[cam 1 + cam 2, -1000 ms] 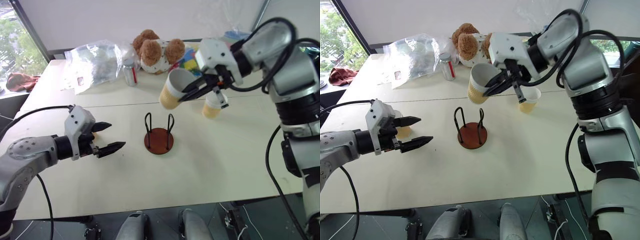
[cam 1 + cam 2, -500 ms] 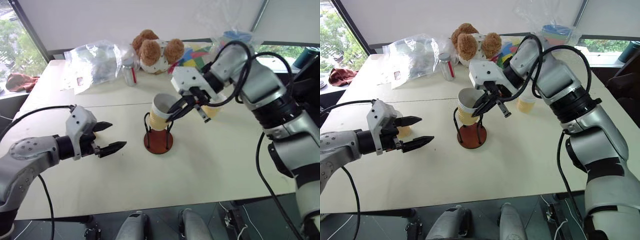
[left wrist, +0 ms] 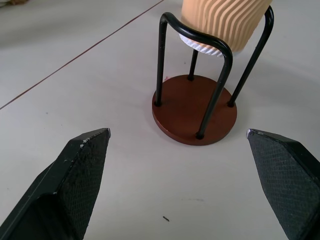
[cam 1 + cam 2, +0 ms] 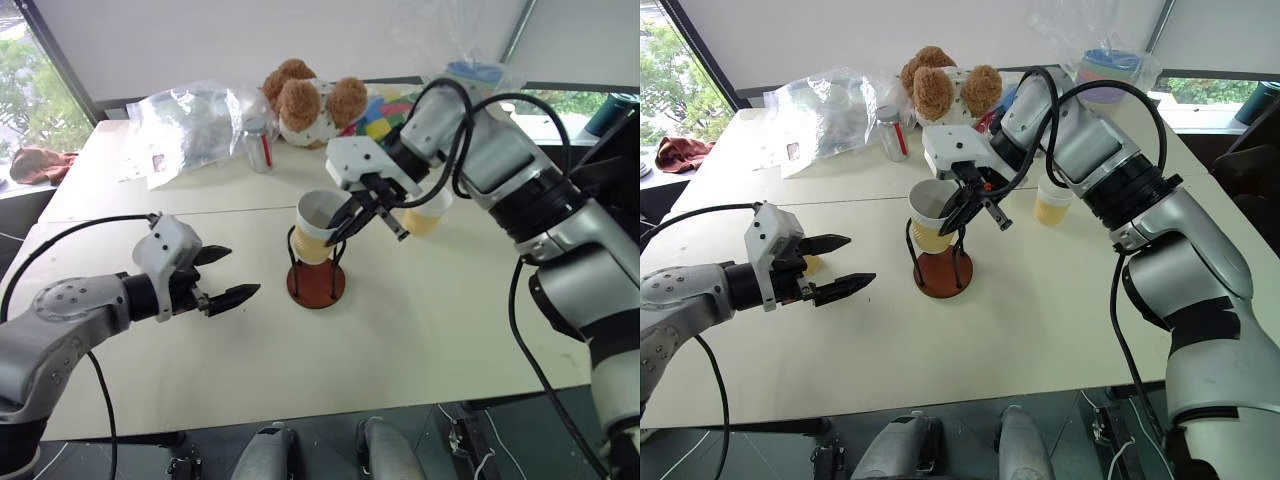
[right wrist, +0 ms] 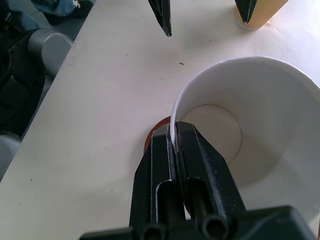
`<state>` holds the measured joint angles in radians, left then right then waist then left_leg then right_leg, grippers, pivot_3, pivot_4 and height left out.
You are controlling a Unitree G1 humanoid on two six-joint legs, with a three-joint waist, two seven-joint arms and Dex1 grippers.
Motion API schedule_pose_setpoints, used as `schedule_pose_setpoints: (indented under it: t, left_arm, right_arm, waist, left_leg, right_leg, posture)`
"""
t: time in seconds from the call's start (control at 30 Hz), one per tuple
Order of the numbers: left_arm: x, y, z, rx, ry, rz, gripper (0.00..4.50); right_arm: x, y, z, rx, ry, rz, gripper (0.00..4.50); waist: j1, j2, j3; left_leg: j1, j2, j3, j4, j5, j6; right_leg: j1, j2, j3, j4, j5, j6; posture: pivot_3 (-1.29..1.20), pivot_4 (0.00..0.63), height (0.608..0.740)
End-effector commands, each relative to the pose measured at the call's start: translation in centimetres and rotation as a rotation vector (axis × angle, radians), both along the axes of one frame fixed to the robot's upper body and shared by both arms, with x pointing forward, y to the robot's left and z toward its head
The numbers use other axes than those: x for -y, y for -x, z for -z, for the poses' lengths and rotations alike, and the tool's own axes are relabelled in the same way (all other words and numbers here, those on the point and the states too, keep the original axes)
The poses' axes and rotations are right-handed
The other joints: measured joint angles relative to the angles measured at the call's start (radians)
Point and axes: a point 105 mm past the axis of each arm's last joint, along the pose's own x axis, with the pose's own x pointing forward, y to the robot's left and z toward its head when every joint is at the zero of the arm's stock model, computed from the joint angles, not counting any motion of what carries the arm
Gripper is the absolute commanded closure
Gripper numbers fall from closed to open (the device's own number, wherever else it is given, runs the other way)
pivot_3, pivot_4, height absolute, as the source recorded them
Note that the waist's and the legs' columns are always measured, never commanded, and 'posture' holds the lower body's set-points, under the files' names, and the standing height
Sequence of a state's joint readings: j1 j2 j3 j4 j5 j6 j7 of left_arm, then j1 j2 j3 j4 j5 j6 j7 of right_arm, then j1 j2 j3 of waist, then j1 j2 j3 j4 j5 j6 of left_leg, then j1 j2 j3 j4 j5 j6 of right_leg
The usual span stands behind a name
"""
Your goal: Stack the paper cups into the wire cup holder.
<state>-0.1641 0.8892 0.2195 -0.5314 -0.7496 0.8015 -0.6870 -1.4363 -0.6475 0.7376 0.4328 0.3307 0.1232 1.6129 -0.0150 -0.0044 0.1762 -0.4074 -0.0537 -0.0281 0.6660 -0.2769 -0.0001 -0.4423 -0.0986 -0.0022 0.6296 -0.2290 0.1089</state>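
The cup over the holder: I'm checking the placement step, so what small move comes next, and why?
Probably lower it a little further, then release. The right tool pinches the cup's rim, and the left wrist view shows its bottom between the holder's wire loops but clearly above the red base.

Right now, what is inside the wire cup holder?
One paper cup, pinched at its rim by the right gripper, sits partly between the wire cup holder's loops, above its bare red base.

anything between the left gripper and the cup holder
Nothing: in the left wrist view, only bare table lies between the open left gripper and the cup holder.
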Motion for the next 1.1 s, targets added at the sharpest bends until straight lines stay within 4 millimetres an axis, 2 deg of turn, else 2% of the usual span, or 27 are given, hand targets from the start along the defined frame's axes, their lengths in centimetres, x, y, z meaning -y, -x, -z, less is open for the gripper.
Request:
schedule_pose_setpoints:
  t: [0.03, 0.23, 0.43, 0.53, 0.63, 0.77, 0.87, 0.97, 1.1]
  left_arm:
    - [0.2, 0.0, -1.1, 0.059, -0.005, 0.007, 0.00]
    - [0.2, -0.1, -1.0, 0.058, -0.005, 0.008, 0.00]
    - [0.4, -0.1, -1.5, 0.070, 0.001, 0.014, 0.00]
    - [0.4, 0.2, -2.4, 0.083, 0.033, 0.023, 0.00]
    - [0.6, 0.5, -3.5, 0.090, 0.058, 0.051, 0.00]
    - [1.0, 0.6, -4.4, 0.124, -0.035, 0.094, 0.00]
    - [1.9, 0.7, -5.3, 0.134, -0.060, 0.157, 0.00]
    - [2.3, 0.5, -5.6, 0.137, -0.064, 0.176, 0.00]
    - [2.7, 0.2, -5.1, 0.118, -0.055, 0.192, 0.00]
  right_arm:
    - [-0.4, 0.3, -1.0, 0.030, -0.010, -0.023, 3.62]
    - [-0.6, 0.0, -1.7, 0.036, -0.043, 0.004, 0.49]
    - [0.9, -0.6, -3.8, 0.067, -0.135, 0.089, 0.49]
    - [4.0, -1.8, -6.1, 0.117, -0.227, 0.248, 0.49]
    - [7.1, -3.1, -6.4, 0.156, -0.241, 0.391, 0.49]
    - [11.4, -5.0, -4.7, 0.188, -0.181, 0.574, 0.49]
    - [14.1, -6.4, -1.9, 0.194, -0.099, 0.685, 0.49]
    - [15.1, -7.3, -0.5, 0.210, -0.061, 0.736, 0.49]
    - [15.2, -8.0, 0.7, 0.204, -0.023, 0.758, 0.49]
  waist:
    - [0.000, 0.000, 0.000]
    - [0.000, 0.000, 0.000]
    - [0.003, 0.000, 0.000]
    - [0.007, 0.000, 0.000]
    - [0.010, 0.000, 0.000]
    - [-0.002, 0.000, 0.000]
    - [-0.003, 0.000, 0.000]
    - [-0.005, 0.001, 0.000]
    - [-0.005, 0.001, 0.001]
  left_leg:
    - [0.000, 0.000, 0.000, 0.000, 0.000, 0.000]
    - [0.000, 0.000, 0.000, 0.000, 0.000, 0.000]
    - [0.000, 0.000, 0.000, 0.000, 0.000, 0.000]
    - [0.000, 0.000, 0.000, 0.000, 0.000, 0.000]
    - [-0.001, -0.001, -0.001, 0.000, 0.000, 0.000]
    - [-0.001, -0.001, 0.001, 0.000, 0.000, 0.000]
    - [0.000, 0.000, 0.002, 0.000, 0.000, 0.000]
    - [0.000, 0.000, 0.002, 0.000, 0.000, 0.000]
    - [0.000, 0.000, 0.003, 0.000, 0.000, 0.000]
  right_leg:
    - [0.000, 0.000, 0.000, 0.000, 0.000, 0.000]
    - [0.000, 0.000, 0.000, 0.000, 0.000, 0.000]
    - [0.000, 0.000, 0.000, 0.000, 0.000, 0.000]
    - [0.000, 0.000, 0.000, 0.000, 0.000, 0.000]
    - [0.000, -0.001, 0.000, -0.001, 0.000, 0.000]
    - [0.000, 0.000, 0.000, -0.001, 0.000, 0.000]
    - [0.000, 0.000, 0.001, 0.000, 0.000, 0.000]
    - [0.000, 0.001, 0.001, 0.000, 0.000, 0.000]
    - [-0.001, 0.001, 0.001, 0.000, 0.000, 0.000]
  posture:
    - [0.00, 0.150, 0.740]
    - [0.00, 0.150, 0.740]
    - [0.00, 0.150, 0.740]
    - [0.00, 0.150, 0.740]
    - [0.00, 0.150, 0.740]
    - [0.00, 0.150, 0.740]
    - [0.00, 0.150, 0.740]
    - [0.00, 0.150, 0.740]
    - [0.00, 0.150, 0.740]
